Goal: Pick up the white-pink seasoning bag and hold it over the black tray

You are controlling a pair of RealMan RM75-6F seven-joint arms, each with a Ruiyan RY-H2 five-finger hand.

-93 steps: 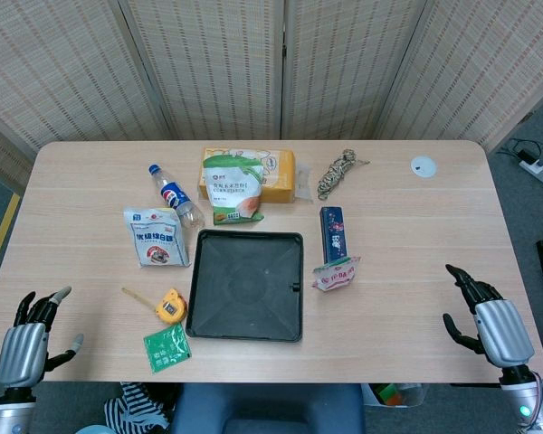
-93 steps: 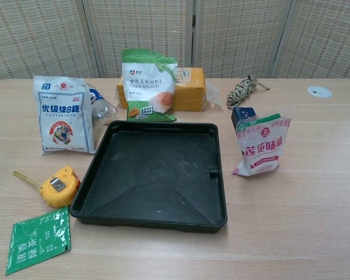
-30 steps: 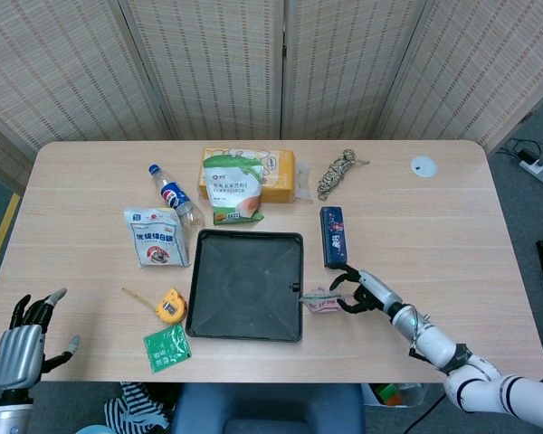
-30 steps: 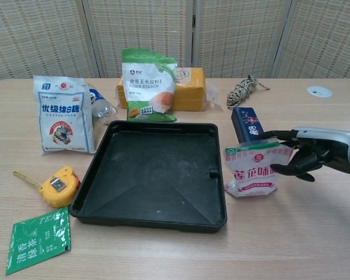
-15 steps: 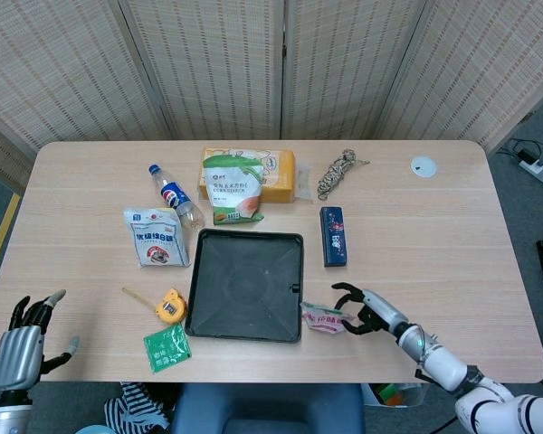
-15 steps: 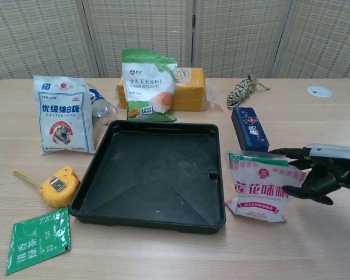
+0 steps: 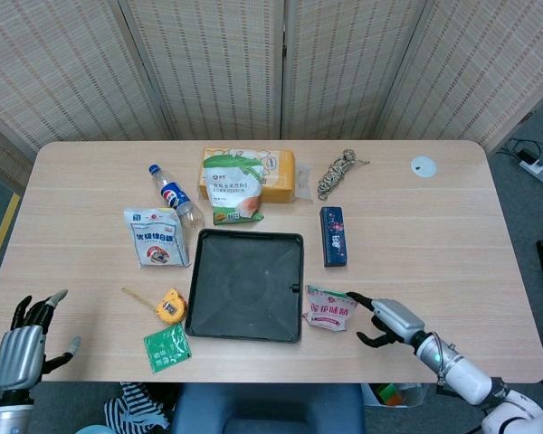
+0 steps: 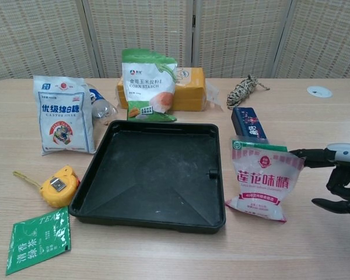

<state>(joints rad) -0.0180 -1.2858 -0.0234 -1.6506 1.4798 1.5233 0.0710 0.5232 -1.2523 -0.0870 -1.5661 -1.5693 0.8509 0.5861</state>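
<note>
The white-pink seasoning bag (image 7: 328, 309) (image 8: 263, 178) lies on the table just right of the black tray's (image 7: 244, 236) (image 8: 157, 125) front right corner, outside it. My right hand (image 7: 385, 321) (image 8: 340, 175) is to the bag's right with its fingers spread; one fingertip (image 8: 296, 153) reaches the bag's upper right corner and the thumb stays well apart, so nothing is held. Over the table's front left corner, my left hand (image 7: 22, 348) hangs with fingers apart and empty; the chest view does not show it.
A blue box (image 7: 333, 236) lies behind the bag. Behind the tray are a green corn starch bag (image 7: 231, 187), a yellow box (image 7: 279, 174) and a rope bundle (image 7: 338, 172). Left of it are a bottle (image 7: 175, 196), a sugar bag (image 7: 155, 237), a tape measure (image 7: 170, 306) and a green sachet (image 7: 166, 348).
My right hand pulled the seasoning bag toward the table's front, beside the tray's corner, then let go and drew back to the right. The left hand stayed still.
</note>
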